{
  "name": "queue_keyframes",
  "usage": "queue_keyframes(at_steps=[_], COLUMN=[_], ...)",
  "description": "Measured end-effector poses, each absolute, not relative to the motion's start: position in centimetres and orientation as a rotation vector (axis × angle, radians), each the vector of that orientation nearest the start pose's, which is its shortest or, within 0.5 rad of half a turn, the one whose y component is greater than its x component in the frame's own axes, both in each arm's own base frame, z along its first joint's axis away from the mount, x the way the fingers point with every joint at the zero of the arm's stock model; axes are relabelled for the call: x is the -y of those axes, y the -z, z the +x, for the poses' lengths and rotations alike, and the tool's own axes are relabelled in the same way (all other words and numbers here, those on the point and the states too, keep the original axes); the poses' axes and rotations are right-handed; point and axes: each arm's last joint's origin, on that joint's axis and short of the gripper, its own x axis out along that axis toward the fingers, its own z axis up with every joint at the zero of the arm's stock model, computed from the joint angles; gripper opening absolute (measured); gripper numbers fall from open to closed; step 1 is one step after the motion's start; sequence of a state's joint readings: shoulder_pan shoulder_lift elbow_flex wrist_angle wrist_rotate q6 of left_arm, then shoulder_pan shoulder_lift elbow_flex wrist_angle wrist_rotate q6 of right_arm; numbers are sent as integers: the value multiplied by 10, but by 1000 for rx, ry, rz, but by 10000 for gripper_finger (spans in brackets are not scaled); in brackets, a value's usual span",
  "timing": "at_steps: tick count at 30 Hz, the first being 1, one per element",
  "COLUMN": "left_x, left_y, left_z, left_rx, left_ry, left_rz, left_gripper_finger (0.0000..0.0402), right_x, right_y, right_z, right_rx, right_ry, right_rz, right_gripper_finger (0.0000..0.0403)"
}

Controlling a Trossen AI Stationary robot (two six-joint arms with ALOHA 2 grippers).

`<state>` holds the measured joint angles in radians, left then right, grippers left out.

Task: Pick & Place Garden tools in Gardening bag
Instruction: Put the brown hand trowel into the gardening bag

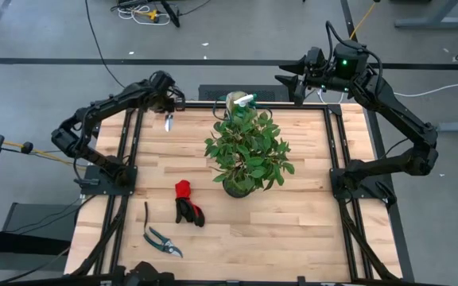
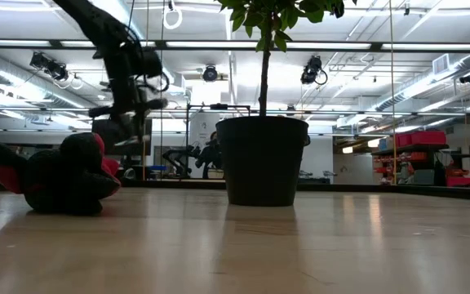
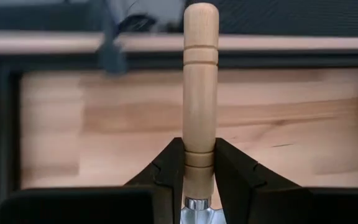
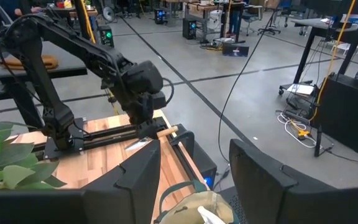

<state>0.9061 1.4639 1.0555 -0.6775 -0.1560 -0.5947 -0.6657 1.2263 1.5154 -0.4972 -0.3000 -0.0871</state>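
one left end effector (image 3: 199, 171) clamps a trowel (image 3: 200, 93) near the plant (image 1: 247, 151); right end effector (image 4: 194, 168) gapes empty.

Two robot arms are showing, each ending in one gripper: the left gripper (image 3: 199, 180) and the right gripper (image 4: 194, 180). One wooden-handled trowel (image 3: 201, 93) is sitting between the left one's fingers. One pair of pruning shears (image 1: 163, 241) is lying on the desk (image 1: 308, 230), with one thin dark tool (image 1: 145, 213) beside it that is too small to identify. One bundle of red-and-black gloves (image 1: 187, 202) is lying there too. One potted plant (image 1: 247, 151) is standing mid-desk. One tan gardening bag (image 1: 235, 102) is sitting at the far edge, with one green spray bottle (image 1: 246, 99) poking out.
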Motion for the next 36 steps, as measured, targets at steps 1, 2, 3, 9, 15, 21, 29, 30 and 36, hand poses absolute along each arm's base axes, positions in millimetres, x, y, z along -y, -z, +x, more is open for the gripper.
queue_keyframes(at_steps=[1,2,3,9,15,21,29,30,36], left_x=[-228,-229,-229,-228,-223,-215,-207,-207,-204], left_y=[-245,-251,-258,-301,-333,-353,-375,-377,-391], left_z=[176,179,183,203,218,233,255,257,263], left_rx=[-745,-737,-728,-638,-551,-456,-252,-229,-99], left_ry=[-1240,-1218,-1192,-1097,-1009,-874,-631,-608,-475], left_rz=[-884,-864,-841,-722,-640,-591,-522,-515,-497], left_gripper_finger=[75,74,74,74,74,74,74,74,74], right_x=[143,143,143,143,143,143,143,143,144], right_y=[-460,-460,-460,-460,-460,-460,-465,-465,-470], right_z=[196,196,196,196,196,196,196,196,197], right_rx=[-200,-199,-198,-197,-197,-193,-150,-145,-99], right_ry=[356,356,356,358,359,359,362,362,363], right_rz=[11,11,10,11,11,9,-12,-15,-17], right_gripper_finger=[194,194,194,194,194,194,194,194,194])
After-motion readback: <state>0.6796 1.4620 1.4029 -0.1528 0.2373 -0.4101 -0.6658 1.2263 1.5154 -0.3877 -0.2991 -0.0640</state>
